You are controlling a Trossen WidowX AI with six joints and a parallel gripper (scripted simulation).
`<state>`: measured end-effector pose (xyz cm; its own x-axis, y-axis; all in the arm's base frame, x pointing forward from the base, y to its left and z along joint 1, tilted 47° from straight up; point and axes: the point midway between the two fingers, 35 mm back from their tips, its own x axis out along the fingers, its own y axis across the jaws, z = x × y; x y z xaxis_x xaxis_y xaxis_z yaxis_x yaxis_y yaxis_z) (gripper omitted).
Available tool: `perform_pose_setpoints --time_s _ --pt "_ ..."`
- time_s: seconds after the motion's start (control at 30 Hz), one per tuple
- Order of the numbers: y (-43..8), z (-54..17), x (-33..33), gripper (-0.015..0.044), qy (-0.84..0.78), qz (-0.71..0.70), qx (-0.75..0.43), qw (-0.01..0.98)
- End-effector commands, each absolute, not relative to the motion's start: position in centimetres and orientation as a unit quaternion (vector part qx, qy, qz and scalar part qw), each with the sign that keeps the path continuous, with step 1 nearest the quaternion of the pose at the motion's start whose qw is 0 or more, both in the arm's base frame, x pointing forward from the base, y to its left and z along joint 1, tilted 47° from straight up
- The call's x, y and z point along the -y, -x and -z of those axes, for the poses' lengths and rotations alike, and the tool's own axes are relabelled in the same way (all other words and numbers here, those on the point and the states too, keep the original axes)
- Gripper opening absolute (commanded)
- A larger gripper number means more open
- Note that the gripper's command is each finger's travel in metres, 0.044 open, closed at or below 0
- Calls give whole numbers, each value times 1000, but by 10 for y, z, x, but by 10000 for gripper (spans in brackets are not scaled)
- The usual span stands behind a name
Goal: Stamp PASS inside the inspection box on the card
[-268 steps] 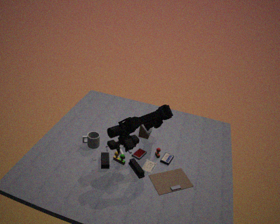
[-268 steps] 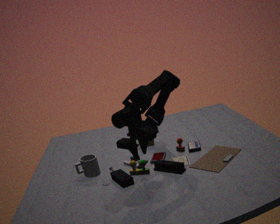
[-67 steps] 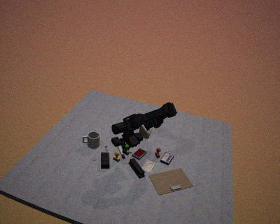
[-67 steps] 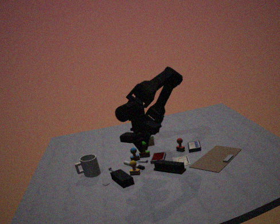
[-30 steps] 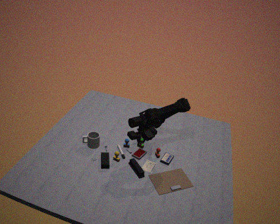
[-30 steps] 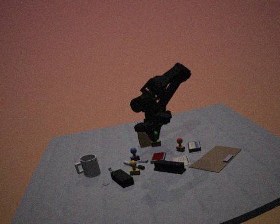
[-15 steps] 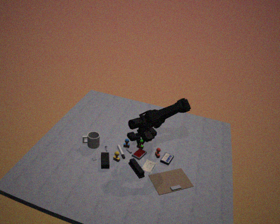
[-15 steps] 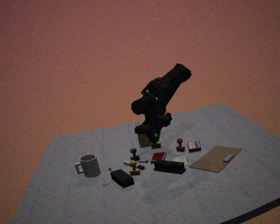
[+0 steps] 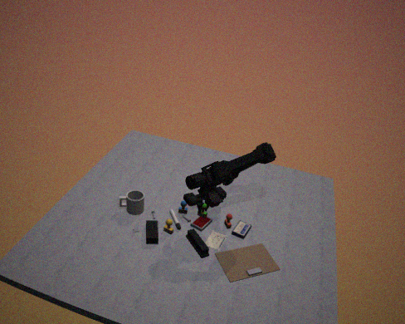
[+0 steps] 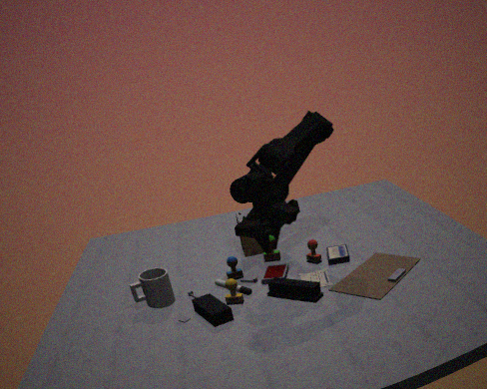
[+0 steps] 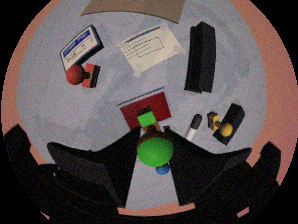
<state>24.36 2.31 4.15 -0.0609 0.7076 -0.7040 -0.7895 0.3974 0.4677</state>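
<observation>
- Worktop [image 9: 90, 249] [image 10: 109, 349] [image 11: 45, 100]: cut off at six o'clock from above, and toward four and six outside.
- Brown board [image 9: 247, 259] [image 10: 373, 276] [image 11: 135, 9]: cropped at twelve in the wrist view.
- Blue stamp [image 9: 183, 206] [image 10: 234, 269] [image 11: 162, 170]: mostly hidden at the green stamp's [image 9: 204, 206] [image 10: 271, 254] [image 11: 155, 151] six o'clock, wrist view.
- Green stamp's underside: hidden.
- Card [image 9: 216, 240] [image 10: 315, 277] [image 11: 150, 47]: writing too small to read.
- Claw [image 9: 203, 209] [image 10: 271, 244] [image 11: 152, 131]: fingertips perhaps lost in shadow from above.
</observation>
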Motion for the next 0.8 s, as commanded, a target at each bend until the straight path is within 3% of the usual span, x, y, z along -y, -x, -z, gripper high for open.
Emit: perform_pose_setpoints --time_s 0.0,0.77 --pt "-242 -39 -27 0 38 -548 -481 683" --pt "-240 -29 -38 0 38 -548 -481 683"
